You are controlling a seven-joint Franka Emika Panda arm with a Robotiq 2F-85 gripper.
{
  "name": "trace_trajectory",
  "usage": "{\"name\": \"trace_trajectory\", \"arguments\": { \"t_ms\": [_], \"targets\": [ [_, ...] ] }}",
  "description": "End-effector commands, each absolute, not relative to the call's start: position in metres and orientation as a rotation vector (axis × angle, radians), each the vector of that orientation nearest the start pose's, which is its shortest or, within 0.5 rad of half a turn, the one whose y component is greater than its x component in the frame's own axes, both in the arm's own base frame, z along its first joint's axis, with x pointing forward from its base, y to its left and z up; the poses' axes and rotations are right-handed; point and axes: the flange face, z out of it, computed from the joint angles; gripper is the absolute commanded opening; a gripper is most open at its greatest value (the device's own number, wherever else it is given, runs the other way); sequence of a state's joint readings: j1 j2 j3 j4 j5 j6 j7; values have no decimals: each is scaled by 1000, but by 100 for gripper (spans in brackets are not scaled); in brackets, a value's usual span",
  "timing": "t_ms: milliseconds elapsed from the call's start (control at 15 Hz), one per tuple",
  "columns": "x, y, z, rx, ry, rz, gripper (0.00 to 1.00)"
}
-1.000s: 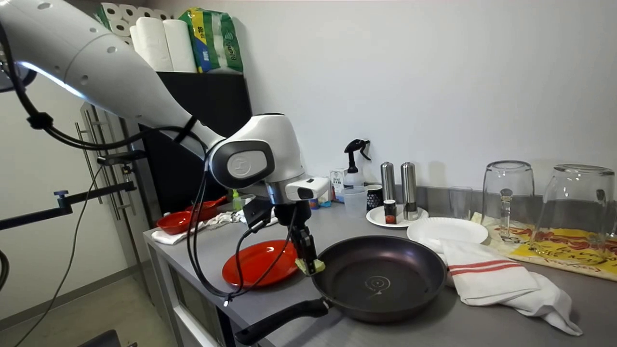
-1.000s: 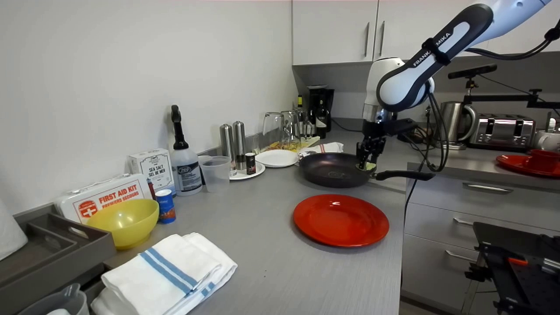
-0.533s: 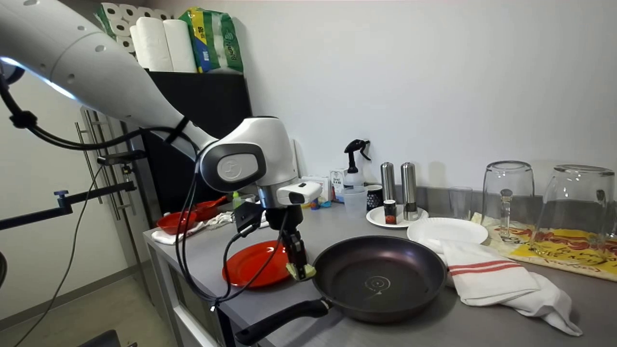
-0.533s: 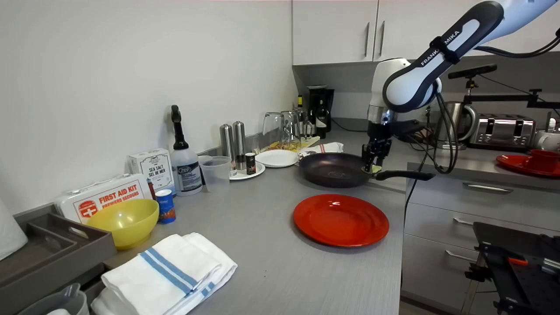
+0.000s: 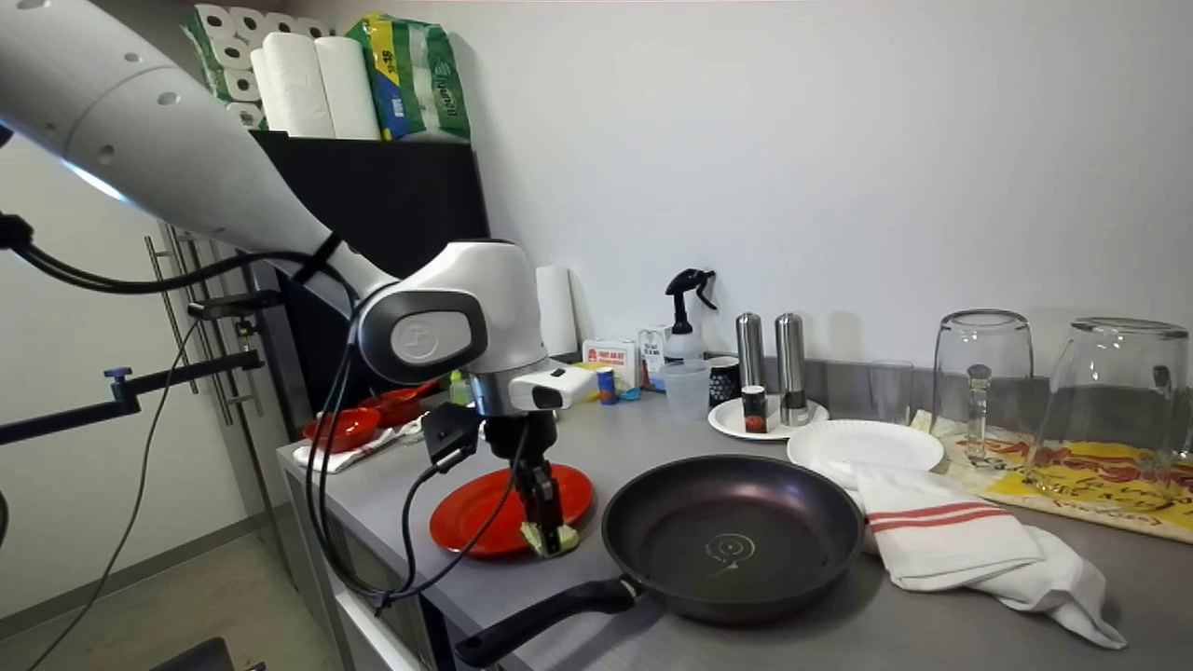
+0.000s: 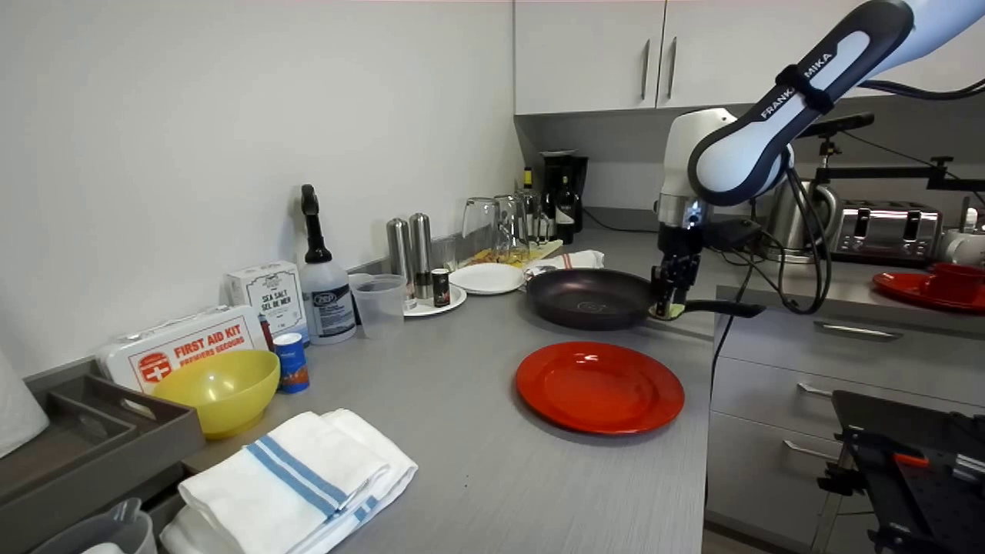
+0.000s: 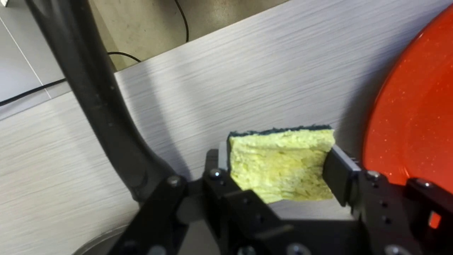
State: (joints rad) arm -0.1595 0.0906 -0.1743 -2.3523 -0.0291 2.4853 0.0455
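Sponge [image 7: 283,159] squeezed between the fingertips [image 7: 338,173] of the end effector [image 7: 279,166], yellow face toward the wrist view, dark scouring layer along one edge. Longer visible side running across the gap, fingertip to fingertip, so crosswise to the fingers. Right at the tips, with nothing to reach for; only one arm, hence no nearer choice. In the wrist view, between the black pan handle [image 7: 99,95] and the red plate [image 7: 410,124], just beside the plate's edge yet apart from it. No contact with the counter [image 7: 247,81]. Pan [image 5: 792,531] near, its round mark [image 5: 730,548] too small to read.

Legible in an exterior view: "FIRST AID KIT" and "PREMIERS SECOURS" on the white box [image 6: 185,342], "SEA SALT" and "SEL DE MER" on the carton [image 6: 269,296], "ZEP" on the spray bottle [image 6: 329,304], "FRANK" and "MIKA" on the arm [image 6: 758,154], with a black strap [image 6: 804,88] between. Also, in an exterior view, "Bounty" on the green pack [image 5: 410,79]. Script on the yellow cloth [image 5: 1002,489] unreadable.
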Motion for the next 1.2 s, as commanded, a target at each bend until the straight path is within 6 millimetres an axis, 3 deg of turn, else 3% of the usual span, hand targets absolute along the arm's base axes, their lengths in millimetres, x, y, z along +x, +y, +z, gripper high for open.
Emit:
{"name": "trace_trajectory", "arguments": {
  "t_ms": [0, 467, 1133],
  "targets": [
    [470, -154, 292, -3144, 453, -58, 39],
    [486, -143, 267, -3180, 377, -134, 39],
    [497, -143, 222, -3196, 376, -69, 39]
  ]
}}
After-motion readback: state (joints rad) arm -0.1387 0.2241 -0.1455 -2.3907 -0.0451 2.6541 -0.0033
